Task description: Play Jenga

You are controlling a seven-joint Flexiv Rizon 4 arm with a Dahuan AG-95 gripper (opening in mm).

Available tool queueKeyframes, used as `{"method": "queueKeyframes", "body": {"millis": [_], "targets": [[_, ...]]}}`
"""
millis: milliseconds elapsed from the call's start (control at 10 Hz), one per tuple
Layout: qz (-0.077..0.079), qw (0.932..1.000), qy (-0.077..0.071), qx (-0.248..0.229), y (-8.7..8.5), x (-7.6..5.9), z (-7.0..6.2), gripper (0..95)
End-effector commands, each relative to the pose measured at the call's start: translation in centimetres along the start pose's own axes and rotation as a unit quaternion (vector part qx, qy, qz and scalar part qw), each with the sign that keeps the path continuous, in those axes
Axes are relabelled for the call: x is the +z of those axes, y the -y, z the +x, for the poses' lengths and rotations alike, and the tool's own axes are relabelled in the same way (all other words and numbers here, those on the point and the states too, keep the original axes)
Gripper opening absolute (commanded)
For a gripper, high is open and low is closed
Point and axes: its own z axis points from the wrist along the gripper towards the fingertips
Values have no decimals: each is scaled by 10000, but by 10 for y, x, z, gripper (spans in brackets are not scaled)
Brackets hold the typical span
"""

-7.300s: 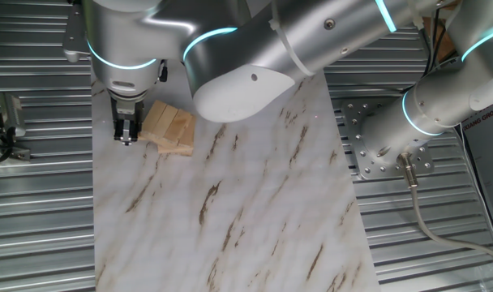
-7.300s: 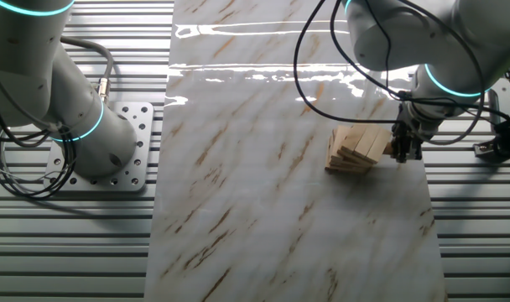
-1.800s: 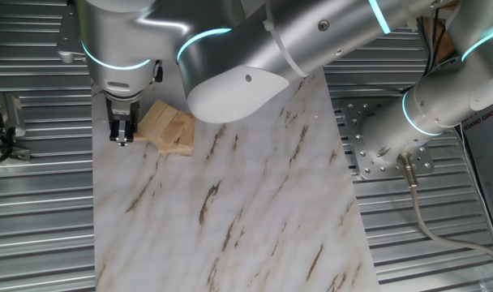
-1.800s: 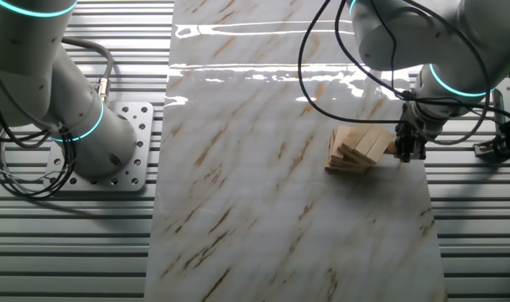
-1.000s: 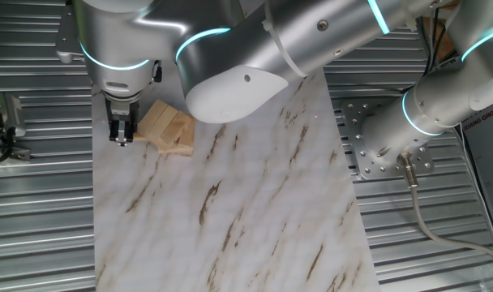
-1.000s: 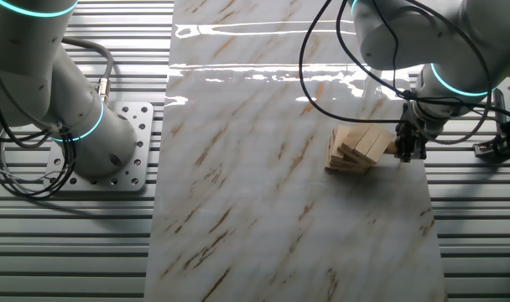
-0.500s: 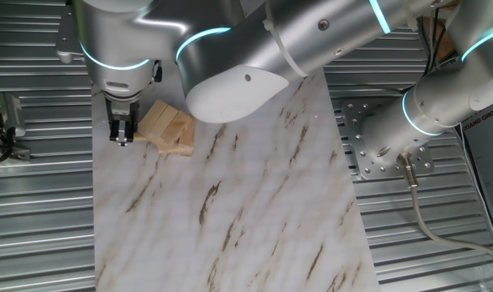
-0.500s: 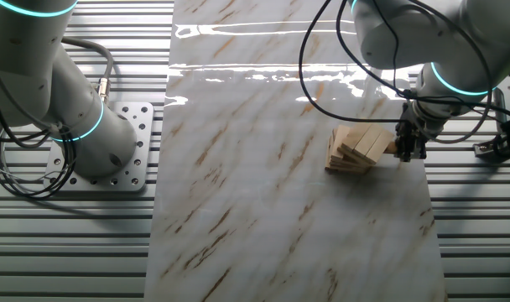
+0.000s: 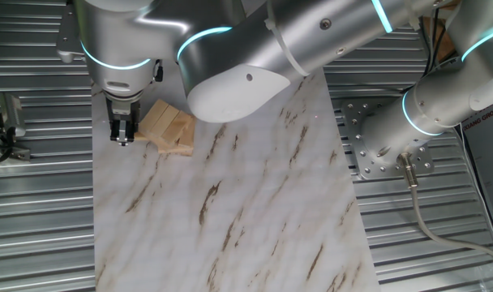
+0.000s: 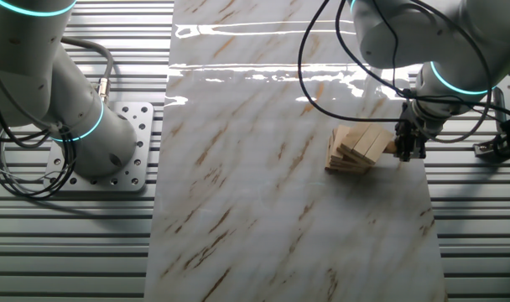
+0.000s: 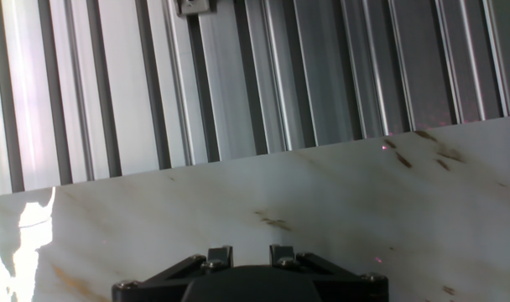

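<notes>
Your arm reached across the desk with its wrist pointing straight down, and your end effector hung at one edge of the marble-patterned sheet, just beside the Jenga stack. From the other fixed view the end effector stood close against the stack's outer side; you could not tell whether it touched. Its dark fingers looked close together, but no view settled whether they held a block. The stack was pale bare wood, flat rectangular blocks in crosswise layers, the upper ones skewed. The sheet was glossy white with brown veins. Ribbed metal slats lay just past the sheet's edge, while the marble beyond the stack lay open.
</notes>
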Motion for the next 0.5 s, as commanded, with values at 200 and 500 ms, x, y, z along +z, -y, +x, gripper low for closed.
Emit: {"method": "queueKeyframes", "body": {"millis": [200,500], "targets": [[1,10000,-5,0,0,-1,0,0],[-5,10000,5,-2,1,0,2,0]]}}
